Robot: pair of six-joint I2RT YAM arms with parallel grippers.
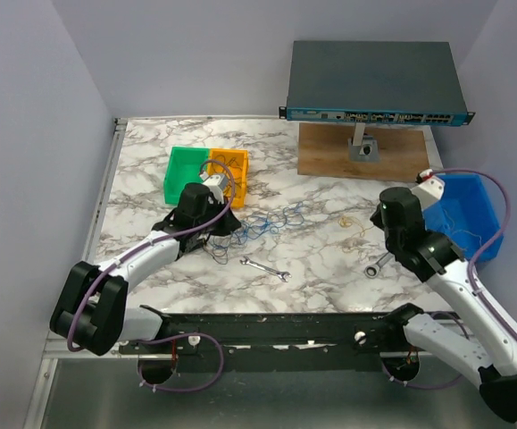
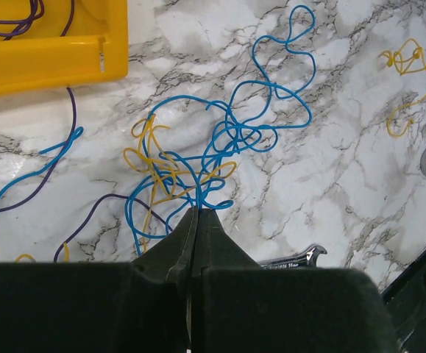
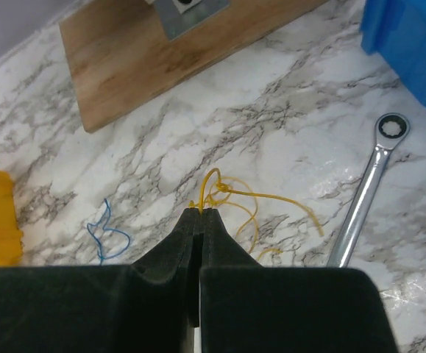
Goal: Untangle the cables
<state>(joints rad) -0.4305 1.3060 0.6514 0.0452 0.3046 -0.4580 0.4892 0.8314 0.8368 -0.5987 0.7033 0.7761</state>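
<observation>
Plainly, the sorting looks only partly done. At the far left, a purple cable (image 2: 73,121) trails from beside the yellow bin (image 2: 51,51) across the counter (image 2: 330,191). Next to it, the left claw (image 2: 198,215) has its fingers pressed together with no gap, pinching a strand of the blue cable (image 2: 271,125) at the near edge of the tangle (image 2: 190,162). There the blue loops cross a yellow strand (image 2: 154,165) many times.

A small wrench (image 2: 293,257) lies just beside that claw. Further right and well apart from the clump, the right claw (image 3: 200,213) is likewise closed tight, gripping the lone yellow cable (image 3: 231,198) beside a small knot in it. A ratchet wrench (image 3: 367,198) lies near.

The risk, as I judge it, is pulling too straight. A hard tug on the blue would likely cinch its loops around the yellow, or drag the whole clump along. On the right, tension could tighten that knot. Wire this fine may also slip from closed fingers, or catch on a wrench.
</observation>
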